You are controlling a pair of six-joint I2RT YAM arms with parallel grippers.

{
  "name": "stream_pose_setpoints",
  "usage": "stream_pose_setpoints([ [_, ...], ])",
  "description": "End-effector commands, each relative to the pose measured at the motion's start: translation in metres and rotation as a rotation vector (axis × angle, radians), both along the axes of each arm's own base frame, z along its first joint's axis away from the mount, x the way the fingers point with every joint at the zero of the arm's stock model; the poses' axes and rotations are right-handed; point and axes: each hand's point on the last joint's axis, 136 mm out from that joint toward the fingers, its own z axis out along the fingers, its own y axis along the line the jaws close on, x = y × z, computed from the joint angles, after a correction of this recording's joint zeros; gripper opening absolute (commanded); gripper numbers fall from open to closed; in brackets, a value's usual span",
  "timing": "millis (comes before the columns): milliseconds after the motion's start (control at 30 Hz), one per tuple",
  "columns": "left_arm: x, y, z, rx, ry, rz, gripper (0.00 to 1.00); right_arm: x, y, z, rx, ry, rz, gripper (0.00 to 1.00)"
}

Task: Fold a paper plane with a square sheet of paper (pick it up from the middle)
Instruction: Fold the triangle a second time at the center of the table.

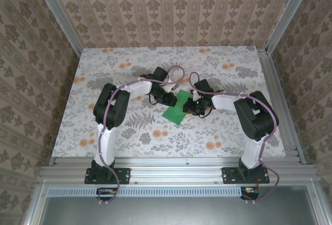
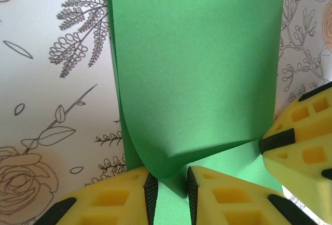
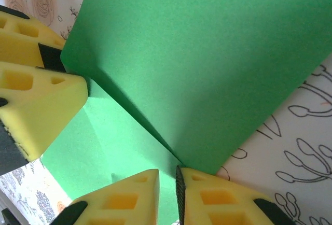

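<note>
Left wrist: left end effector (image 2: 168, 191), right end effector (image 2: 265, 142) stood barely parted, grip unclear; slack could unfold the square sheet of paper (image 2: 197, 69).

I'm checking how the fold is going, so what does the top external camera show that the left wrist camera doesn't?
Top external adds the layout: the left arm and right arm bent in from either side, meeting at the green paper in the middle of the floral tabletop. Left wrist adds close detail: the paper's upper layer curls over, its lowest corner lies between the fingers of the left tool, and the right tool sits at the flap's right end. Shared: the green paper and the floral tabletop.
</note>
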Motion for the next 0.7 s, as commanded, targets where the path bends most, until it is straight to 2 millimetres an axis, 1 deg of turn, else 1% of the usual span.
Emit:
stream_pose_setpoints([
  [0, -0.009, 0.014, -0.023, 0.074, 0.042, 0.027, 0.26, -0.008, -0.007, 0.006, -0.039, 0.009, -0.008, 0.24],
  [133, -0.009, 0.017, -0.029, 0.094, 0.044, 0.037, 0.24, -0.005, -0.008, 0.021, -0.033, -0.024, -0.015, 0.30],
  [333, -0.008, 0.019, -0.034, 0.111, 0.047, 0.049, 0.23, -0.004, -0.005, 0.034, -0.006, -0.046, -0.024, 0.32],
  [500, -0.007, 0.020, -0.037, 0.117, 0.046, 0.064, 0.22, -0.009, 0.001, 0.033, 0.006, -0.039, -0.017, 0.28],
  [667, -0.006, 0.024, -0.043, 0.138, 0.048, 0.080, 0.22, -0.010, 0.006, 0.027, 0.010, -0.028, -0.008, 0.24],
])
